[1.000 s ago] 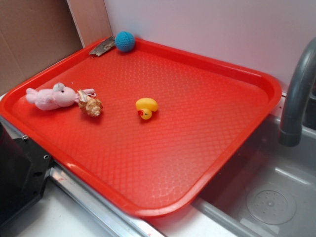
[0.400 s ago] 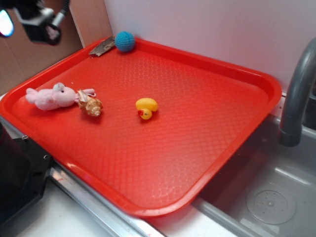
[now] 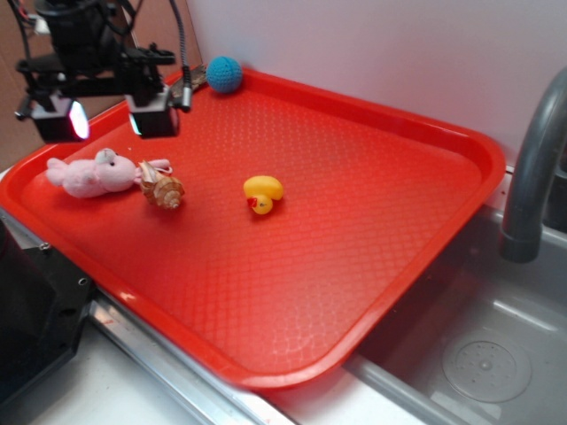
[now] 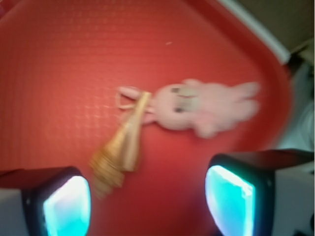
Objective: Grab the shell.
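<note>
Shell (image 3: 162, 190) location: on the red tray (image 3: 354, 257), left part, resting on the tray floor and touching, or just beside, the ears of the pink plush bunny (image 3: 91, 174).

1. Red tray: fills most of the exterior view. It sits beside a grey sink (image 3: 483, 354) with a grey faucet (image 3: 532, 168) at the right.
2. Robot arm: enters from the upper left of the exterior view. The hand (image 3: 102, 115) hangs above the left part of the tray, over the bunny and up-left of the shell, touching neither. Its two fingers (image 4: 64, 204) stand wide apart, with nothing between them; their pads glow blue-white in both views.
3. Pink plush bunny: lies on its back at the tray's left edge.
4. Blue ball (image 3: 223, 73): rests at the far rim of the tray, next to a dark flat scrap (image 3: 189, 86).
5. Yellow rubber duck (image 3: 262, 192): lies tipped over near the tray's middle, well apart from the shell on its right.
6. Shell, wrist view (image 4: 118, 147): blurred, pointed end toward the bunny (image 4: 206, 108), lying between the two finger pads and nearer one of them.
</note>
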You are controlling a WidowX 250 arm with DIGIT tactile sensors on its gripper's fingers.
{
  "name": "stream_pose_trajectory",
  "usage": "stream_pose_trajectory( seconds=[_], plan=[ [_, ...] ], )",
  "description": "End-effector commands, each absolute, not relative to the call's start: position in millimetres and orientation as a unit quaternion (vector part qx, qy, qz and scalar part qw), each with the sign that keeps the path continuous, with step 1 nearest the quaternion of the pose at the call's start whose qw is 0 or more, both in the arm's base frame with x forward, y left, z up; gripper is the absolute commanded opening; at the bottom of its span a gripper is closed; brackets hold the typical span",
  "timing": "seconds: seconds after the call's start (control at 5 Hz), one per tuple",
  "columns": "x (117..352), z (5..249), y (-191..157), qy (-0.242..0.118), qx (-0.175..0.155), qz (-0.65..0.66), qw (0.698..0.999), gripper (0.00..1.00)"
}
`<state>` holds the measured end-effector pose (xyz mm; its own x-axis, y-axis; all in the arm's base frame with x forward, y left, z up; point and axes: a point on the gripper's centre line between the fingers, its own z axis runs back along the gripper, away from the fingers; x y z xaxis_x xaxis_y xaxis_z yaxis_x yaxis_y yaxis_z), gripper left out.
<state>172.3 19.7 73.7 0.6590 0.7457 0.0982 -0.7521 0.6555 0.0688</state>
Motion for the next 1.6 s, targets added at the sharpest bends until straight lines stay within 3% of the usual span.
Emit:
stream_pose_trajectory(
  seconds=[0.0, 0.2, 0.4, 0.6, 1.0, 1.2, 1.4],
  plan=[
    [189.1, 30.5, 18.1, 0.002, 0.04, 0.472, 0.881, 1.0],
    [180.6, 25.6, 8.8, 0.017, 0.047, 0.484, 0.874, 1.0],
    [174.5, 34.7, 5.7, 0.007, 0.049, 0.486, 0.872, 0.0],
    [178.4, 53.7, 7.6, -0.013, 0.052, 0.44, 0.896, 0.0],
    [193.2, 99.6, -2.7, -0.042, 0.091, 0.241, 0.965, 0.0],
    [187.2, 131.7, 2.4, -0.056, 0.063, 0.224, 0.971, 0.08],
    [170.8, 113.2, 16.4, -0.061, 0.037, 0.345, 0.936, 1.0]
  ],
)
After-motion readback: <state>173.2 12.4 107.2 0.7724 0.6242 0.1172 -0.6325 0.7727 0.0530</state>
